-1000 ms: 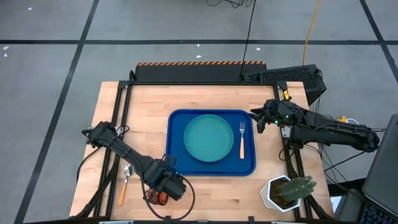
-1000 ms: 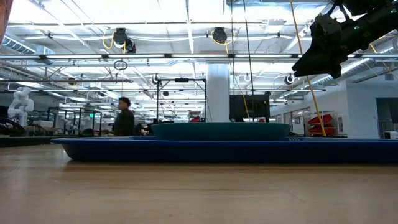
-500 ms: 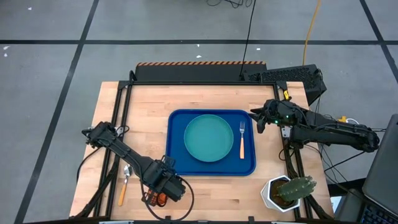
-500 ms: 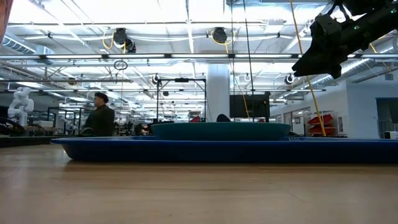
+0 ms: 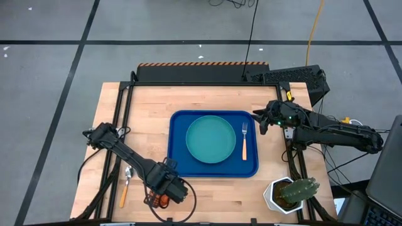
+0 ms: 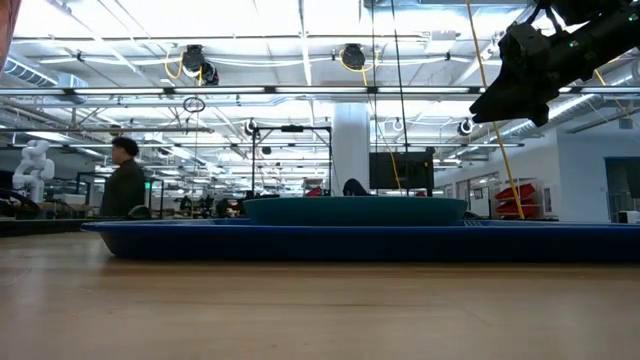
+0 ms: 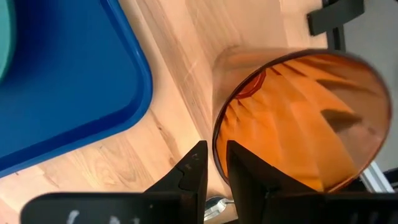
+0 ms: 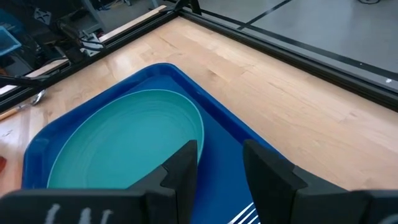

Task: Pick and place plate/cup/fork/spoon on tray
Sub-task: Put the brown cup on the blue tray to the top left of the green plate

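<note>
Amber cup point(image 7: 298, 118) – rim pinched between narrow jaws of left gripper point(image 7: 213, 163), near table's front edge beside tray point(image 5: 213, 145) | right gripper point(image 8: 217, 163) – jaws parted, empty, above tray's right edge | plate point(image 5: 210, 139), fork point(image 5: 244, 140) on tray | spoon point(image 5: 125, 186) on table

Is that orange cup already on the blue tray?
No. The cup is off the tray, held above bare wood, with the left hand clamped on its rim.

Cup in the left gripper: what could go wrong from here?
1. The left gripper pinches only the cup rim, one finger inside and one outside; the cup is tilted, so it may slip or twist.
2. The tray rim is close by; carried low, the cup could clip it.
3. The plate and fork fill most of the tray, leaving little room.
</note>
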